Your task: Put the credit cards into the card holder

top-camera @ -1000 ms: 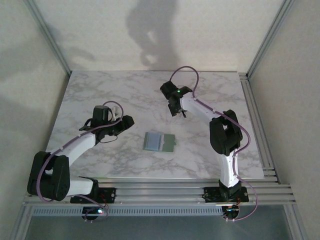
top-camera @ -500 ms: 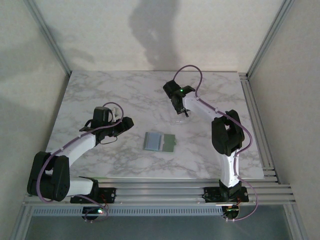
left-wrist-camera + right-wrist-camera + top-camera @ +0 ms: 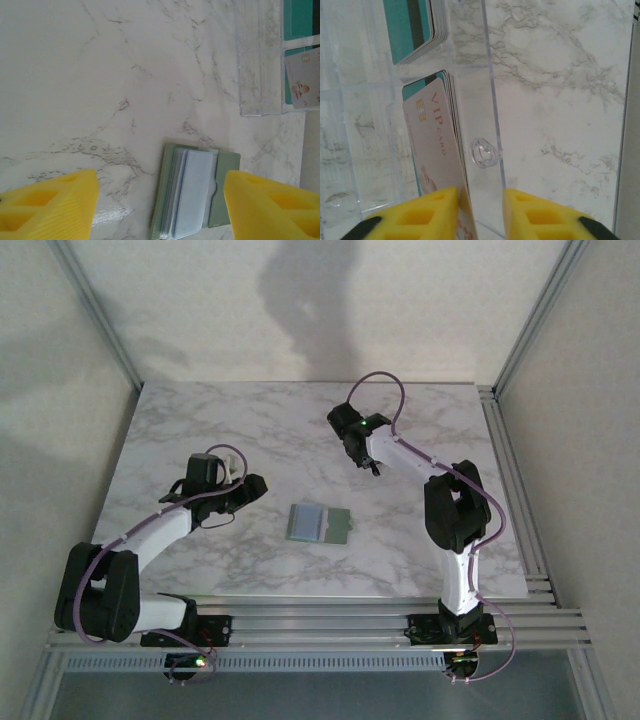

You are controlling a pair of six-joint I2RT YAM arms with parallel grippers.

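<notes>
The card holder [image 3: 318, 524] is laid open near the middle of the table [image 3: 200, 420] (slots exposed, presumably so a card can be slid in). At its 1 o'clock the credit cards [image 3: 437, 150] are stacked in a clear tray [image 3: 490, 100]. The right gripper [image 3: 480, 215] is narrowed about the front card's edge, though a firm pinch cannot be told. The left gripper [image 3: 160, 205] is held partly open at the holder's 10 o'clock, likely to steady it.

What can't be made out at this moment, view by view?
Right wrist: whether the right pincer grips the VIP card; the card's lower end is cut off by the bottom edge.
Left wrist: the lower end of the card holder, cut off by the bottom edge.
Top external: its slots, too small.
</notes>
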